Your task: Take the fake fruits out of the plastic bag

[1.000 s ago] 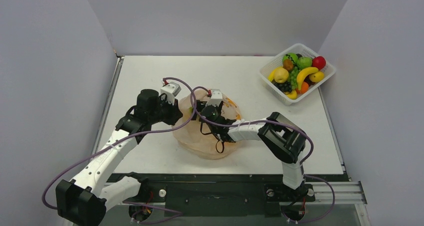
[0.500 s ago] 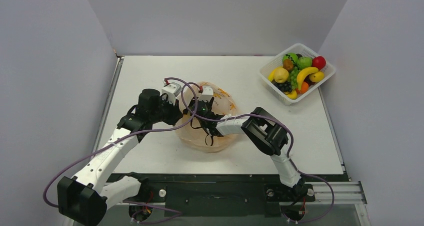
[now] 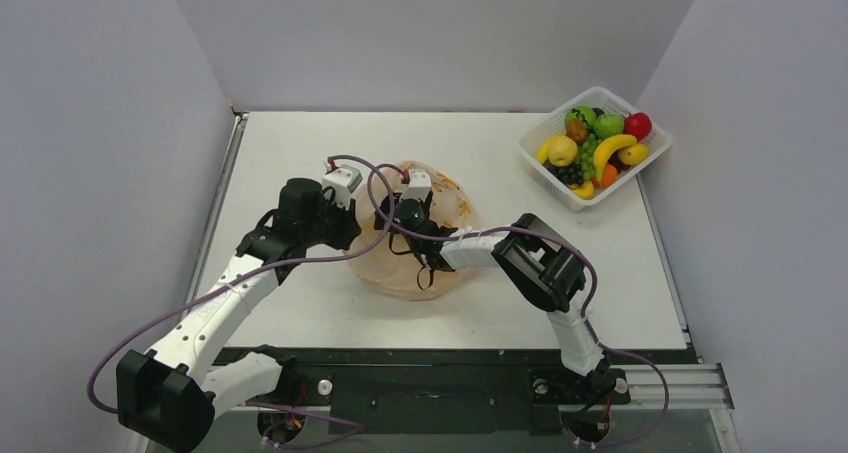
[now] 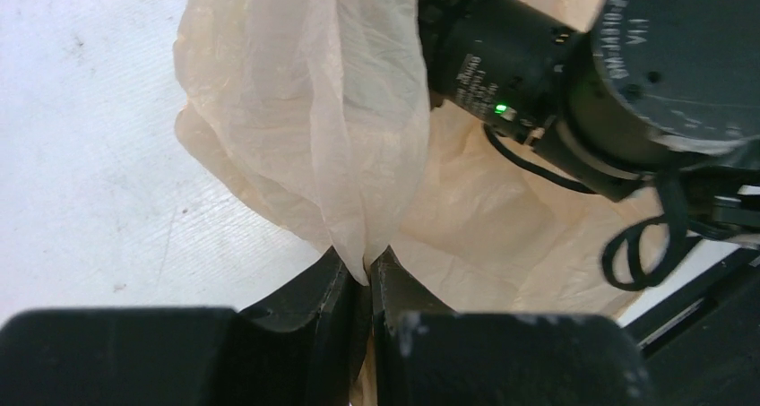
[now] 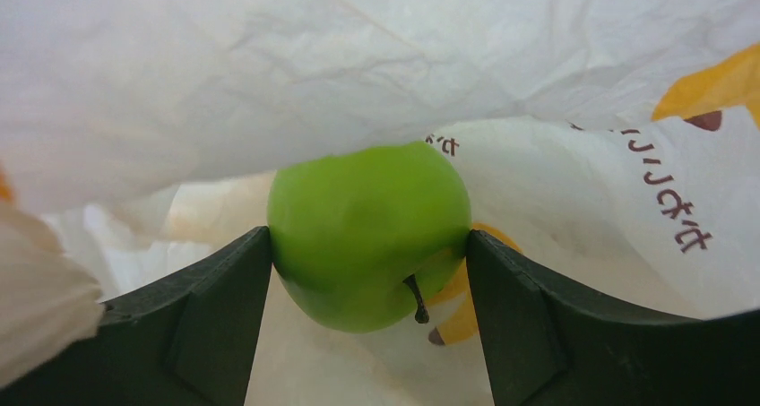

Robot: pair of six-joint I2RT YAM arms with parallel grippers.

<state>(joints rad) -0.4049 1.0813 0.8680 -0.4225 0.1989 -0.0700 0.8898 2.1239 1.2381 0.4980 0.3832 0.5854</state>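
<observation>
Green apple sits inside the plastic bag, gripped on both sides by my right pincer, stem facing the camera. My left pincer is clamped on a fold of the bag. Bag lies crumpled near the middle of the tabletop.

The right gripper shows in more than its own wrist view. From above, you will find its fingers sunk inside the plastic bag, with the green apple hidden there too. You cannot tell whether more fruit lies under the film. The left gripper is blurred and cut off by its view's bottom edge.
</observation>
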